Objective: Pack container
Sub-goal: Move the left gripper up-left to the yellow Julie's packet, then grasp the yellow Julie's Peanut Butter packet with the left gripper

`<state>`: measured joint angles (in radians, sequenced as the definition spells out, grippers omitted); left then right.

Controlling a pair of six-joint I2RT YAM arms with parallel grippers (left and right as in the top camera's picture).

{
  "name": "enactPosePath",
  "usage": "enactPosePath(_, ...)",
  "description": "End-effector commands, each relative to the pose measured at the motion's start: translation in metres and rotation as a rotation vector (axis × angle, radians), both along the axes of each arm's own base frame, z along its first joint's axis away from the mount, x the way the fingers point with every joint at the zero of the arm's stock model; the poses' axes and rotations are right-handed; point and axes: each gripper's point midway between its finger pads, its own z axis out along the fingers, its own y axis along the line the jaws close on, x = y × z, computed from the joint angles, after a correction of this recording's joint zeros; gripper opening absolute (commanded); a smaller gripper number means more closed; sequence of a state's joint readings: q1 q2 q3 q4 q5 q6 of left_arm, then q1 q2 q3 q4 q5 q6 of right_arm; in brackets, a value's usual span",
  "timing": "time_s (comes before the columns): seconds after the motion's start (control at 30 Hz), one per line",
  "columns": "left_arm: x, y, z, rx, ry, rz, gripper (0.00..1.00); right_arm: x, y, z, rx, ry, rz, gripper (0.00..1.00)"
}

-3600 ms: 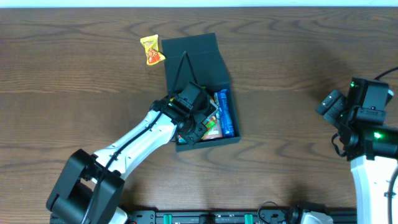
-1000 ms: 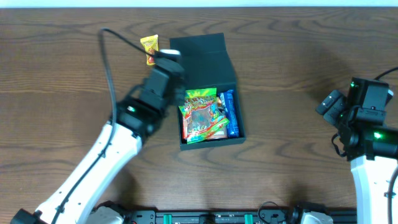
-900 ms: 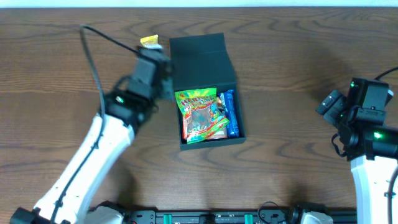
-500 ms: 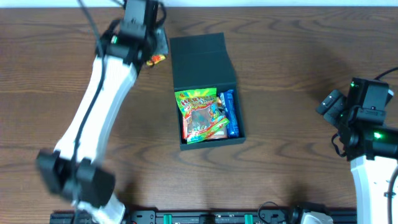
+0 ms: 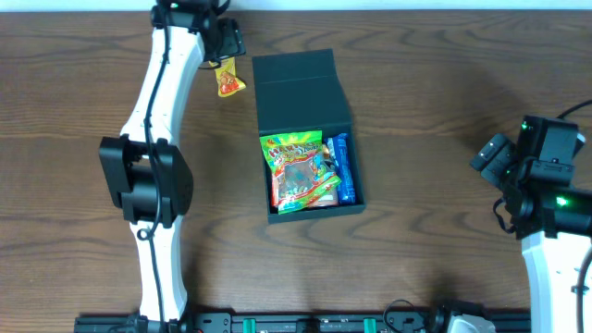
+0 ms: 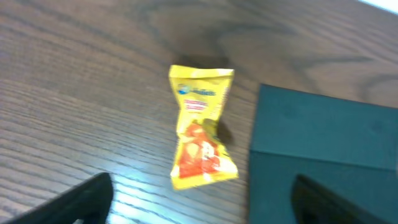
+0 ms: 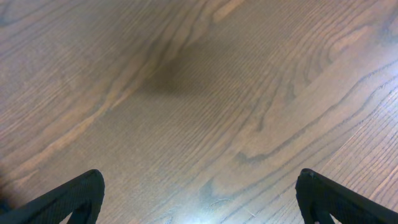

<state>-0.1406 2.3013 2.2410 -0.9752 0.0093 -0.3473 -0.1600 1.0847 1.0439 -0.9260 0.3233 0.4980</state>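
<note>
The dark green container [image 5: 313,214] stands open mid-table, its flap lid [image 5: 298,89] laid back toward the far edge. Inside lie a green and red gummy bag [image 5: 298,172] and a blue packet [image 5: 340,167]. A yellow and red snack packet [image 5: 227,78] lies on the wood just left of the lid. My left gripper [image 5: 228,42] hovers beyond it, open and empty. In the left wrist view the snack packet [image 6: 199,127] lies ahead of the left gripper [image 6: 202,205], with the lid [image 6: 323,155] to its right. My right gripper [image 5: 490,155] is open over bare wood.
The wooden table [image 5: 444,83] runs to a pale far edge just behind my left gripper. The right wrist view holds only wood grain [image 7: 199,93] between the right gripper's [image 7: 202,199] spread fingertips. My right arm's base [image 5: 555,259] stands at the front right.
My left arm has swung from over the container's inside out to the table's far edge, ending just beyond the yellow snack packet. The right arm has not moved, and the container has shifted slightly to the right.
</note>
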Motion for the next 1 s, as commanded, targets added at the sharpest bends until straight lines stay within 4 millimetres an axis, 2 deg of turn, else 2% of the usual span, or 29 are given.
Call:
enactPosePath(0.0, 0.008, -0.002, -0.014, -0.052, 0.018, 0.000, 0.95, -0.003, -0.005, 0.000, -0.005, -0.004, -0.034, 0.99)
enactPosePath(0.33, 0.009, -0.024, -0.065, -0.078, 0.092, -0.040, 0.95, -0.003, -0.005, 0.000, -0.005, -0.004, -0.034, 0.99)
enactPosePath(0.5, 0.012, -0.019, -0.085, -0.042, 0.106, 0.004, 0.95, -0.003, -0.005, 0.000, -0.005, -0.004, -0.034, 0.99)
enactPosePath(0.73, 0.021, -0.002, -0.086, 0.038, 0.068, 0.081, 0.96, -0.003, -0.005, 0.000, -0.005, -0.004, -0.034, 0.99)
enactPosePath(0.97, 0.022, -0.002, -0.086, 0.026, 0.062, 0.104, 0.95, -0.003, -0.005, 0.000, -0.005, -0.004, -0.034, 0.99)
